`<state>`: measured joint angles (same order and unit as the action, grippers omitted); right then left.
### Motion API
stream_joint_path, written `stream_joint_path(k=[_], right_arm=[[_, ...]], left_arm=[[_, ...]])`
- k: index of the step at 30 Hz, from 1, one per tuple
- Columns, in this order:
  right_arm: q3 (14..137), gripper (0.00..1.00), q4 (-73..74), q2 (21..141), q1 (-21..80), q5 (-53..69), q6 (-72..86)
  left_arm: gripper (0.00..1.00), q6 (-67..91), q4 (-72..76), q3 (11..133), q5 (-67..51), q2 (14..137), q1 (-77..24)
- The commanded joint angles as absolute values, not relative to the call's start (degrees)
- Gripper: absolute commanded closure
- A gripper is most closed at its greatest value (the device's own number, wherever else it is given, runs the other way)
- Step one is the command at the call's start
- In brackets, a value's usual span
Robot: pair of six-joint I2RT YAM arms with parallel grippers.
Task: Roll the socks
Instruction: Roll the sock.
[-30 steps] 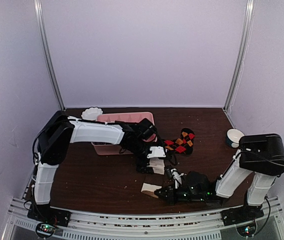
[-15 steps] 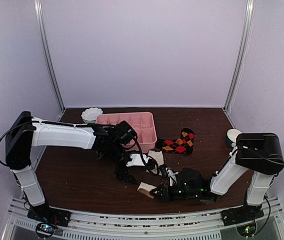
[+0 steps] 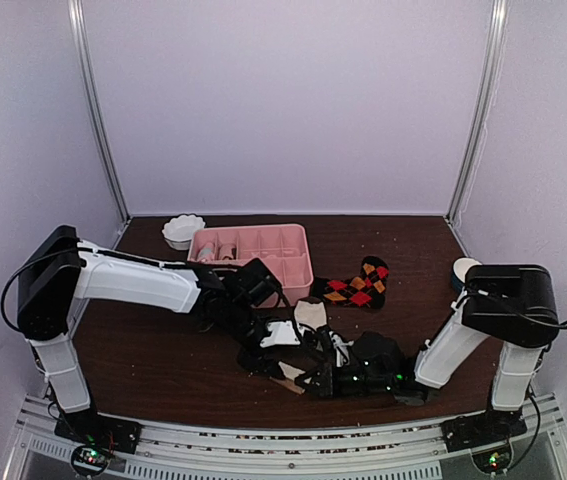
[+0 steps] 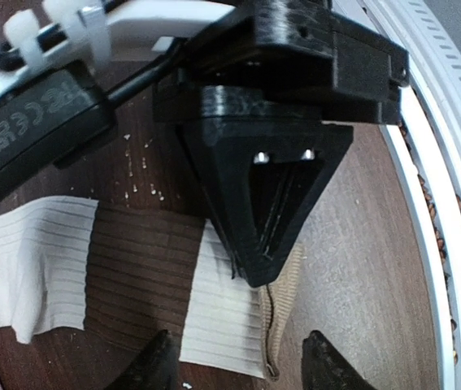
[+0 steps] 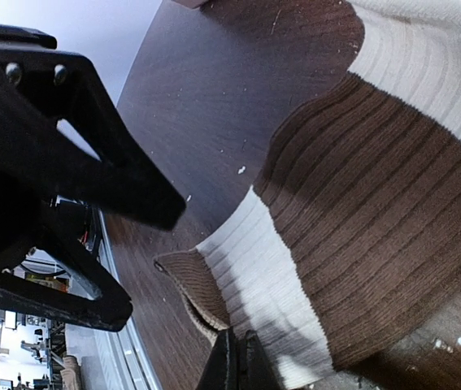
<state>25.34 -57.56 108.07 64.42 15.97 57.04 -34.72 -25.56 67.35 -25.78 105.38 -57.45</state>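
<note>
Sock (image 4: 141, 260), cream with a brown band, lies flat on the worktop (image 3: 163, 360) near the front edge, between both claws. Left claw (image 4: 238, 370) is spread, its fingertips either side of the tan cuff end, gripping nothing. Right claw (image 5: 236, 361) is pressed together, its tip set on the cuff; pinching or merely pinning, I cannot tell. Thin ribbed knit looks light and limp, likely to bunch and slip, so best taken at the cuff edge and turned tightly. Only the top view shows the argyle sock (image 3: 358, 285), close to the cream sock's far end, beside the tray (image 3: 303, 262). Only the wrist views show the ribbing and the cuff fold.
</note>
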Motion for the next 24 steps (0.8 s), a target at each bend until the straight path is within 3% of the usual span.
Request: stream_joint_path(k=[1, 8, 14, 24], right_arm=[[26.11, 1.0, -53.66, 111.08, 63.91, 16.24, 57.52], [25.37, 1.0, -56.32, 112.62, 63.58, 17.09, 58.6], [25.07, 1.0, -57.06, 112.59, 63.21, 17.49, 58.97], [26.01, 1.0, -55.46, 112.53, 63.07, 18.7, 58.82]], left_arm=[[0.51, -32.3, -23.52, 66.75, -26.53, 106.8, -58.35], [0.61, -32.13, -23.36, 67.05, -23.42, 107.93, -58.45], [0.74, -33.45, -23.52, 66.86, -20.48, 109.01, -58.53], [0.77, -33.34, -23.54, 63.82, -18.36, 108.99, -58.6]])
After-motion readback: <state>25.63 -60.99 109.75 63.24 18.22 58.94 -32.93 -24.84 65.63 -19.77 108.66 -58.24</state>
